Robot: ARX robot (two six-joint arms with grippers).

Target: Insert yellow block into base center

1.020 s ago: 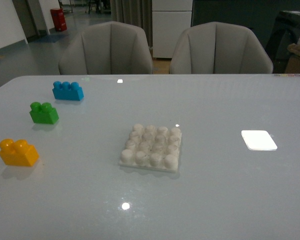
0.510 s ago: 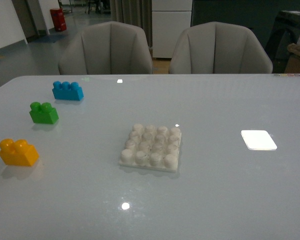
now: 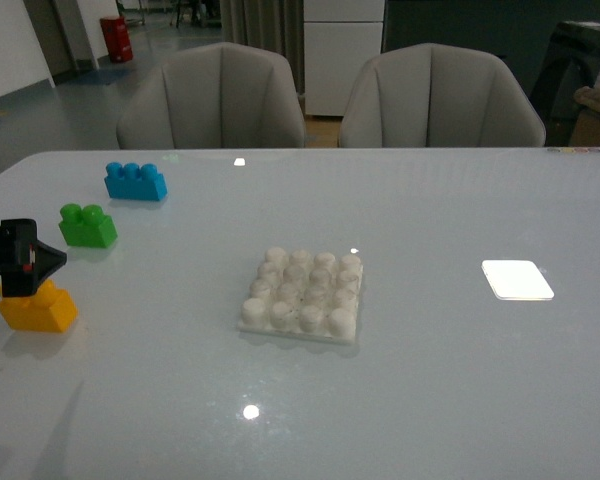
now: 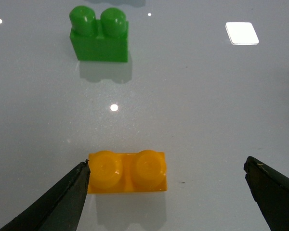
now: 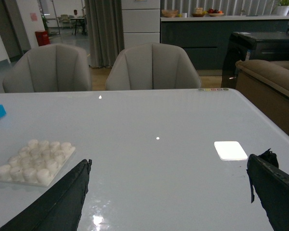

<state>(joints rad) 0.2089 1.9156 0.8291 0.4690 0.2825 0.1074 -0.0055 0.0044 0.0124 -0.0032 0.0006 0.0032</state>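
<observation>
**Left fingers poised over the yellow block**

At the near left of the bench, the left fingers hang spread wide and empty above the yellow block, one tip beside its end, seemingly lined up to close across it. The right fingers hover open and empty at the near right, clear of the work. The base lies mid-bench, well apart from the block, its centre studs bare. Farther back sit the green brick, then the blue brick

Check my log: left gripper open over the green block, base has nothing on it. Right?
No: the left gripper is open over the yellow block, not the green block, as the left wrist view shows. The base is bare.
</observation>
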